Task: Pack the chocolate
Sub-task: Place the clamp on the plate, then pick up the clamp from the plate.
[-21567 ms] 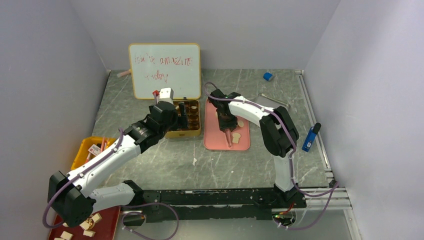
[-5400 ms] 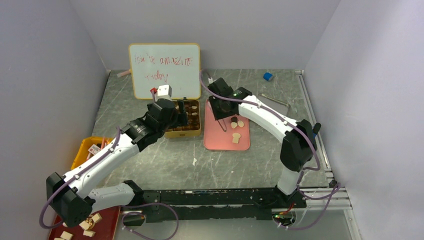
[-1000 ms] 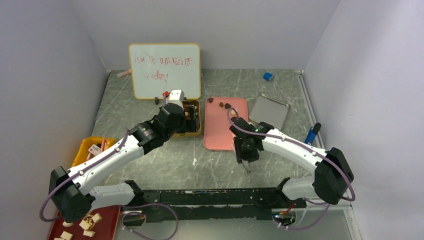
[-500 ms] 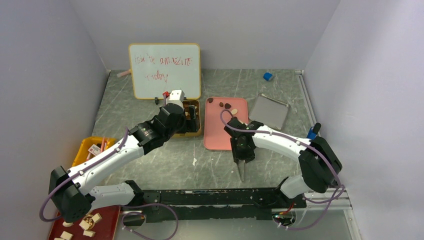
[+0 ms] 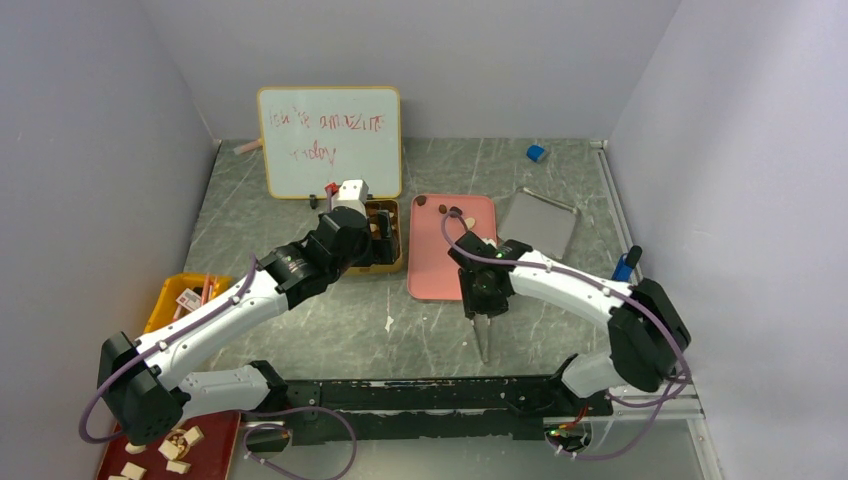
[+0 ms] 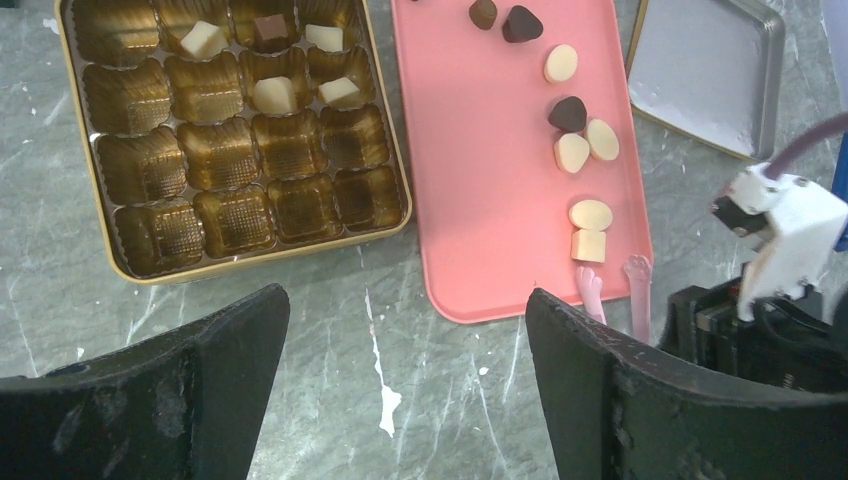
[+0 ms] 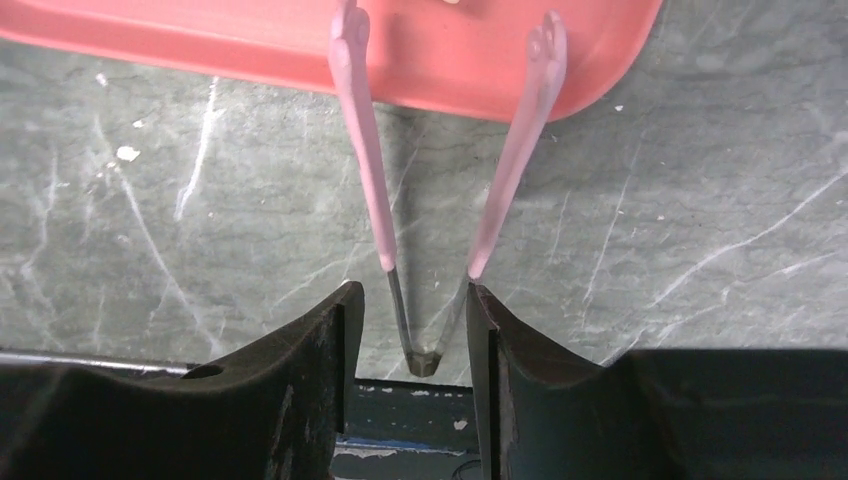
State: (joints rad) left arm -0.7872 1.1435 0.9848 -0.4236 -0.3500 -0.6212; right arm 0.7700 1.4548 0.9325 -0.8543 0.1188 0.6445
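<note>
Several chocolates, dark brown (image 6: 521, 22) and light tan (image 6: 590, 213), lie on the pink tray (image 6: 480, 200) (image 5: 432, 275). Several more sit in the far cups of the gold box (image 6: 250, 255) (image 5: 372, 268). My right gripper (image 5: 482, 303) (image 7: 410, 290) is at the tray's near right corner. Its fingers stand close on either side of the pink-tipped tongs (image 7: 360, 150) (image 5: 483, 345). The tongs are spread and empty, with their tips (image 6: 590, 290) over the tray's rim. My left gripper (image 6: 410, 380) (image 5: 378, 245) is wide open and empty, high above the box and tray.
A whiteboard (image 5: 328, 140) stands behind the box. A grey metal lid (image 5: 540, 222) lies right of the tray. A yellow bin (image 5: 180, 300) and a red tray of beige chunks (image 5: 200, 445) are at the near left. Blue items (image 5: 537, 152) (image 5: 622, 268) lie at the right.
My right arm has drawn back from over the tray to its near edge. In the last second it shifted slightly left and the tongs swung toward the base. My left arm stayed still.
</note>
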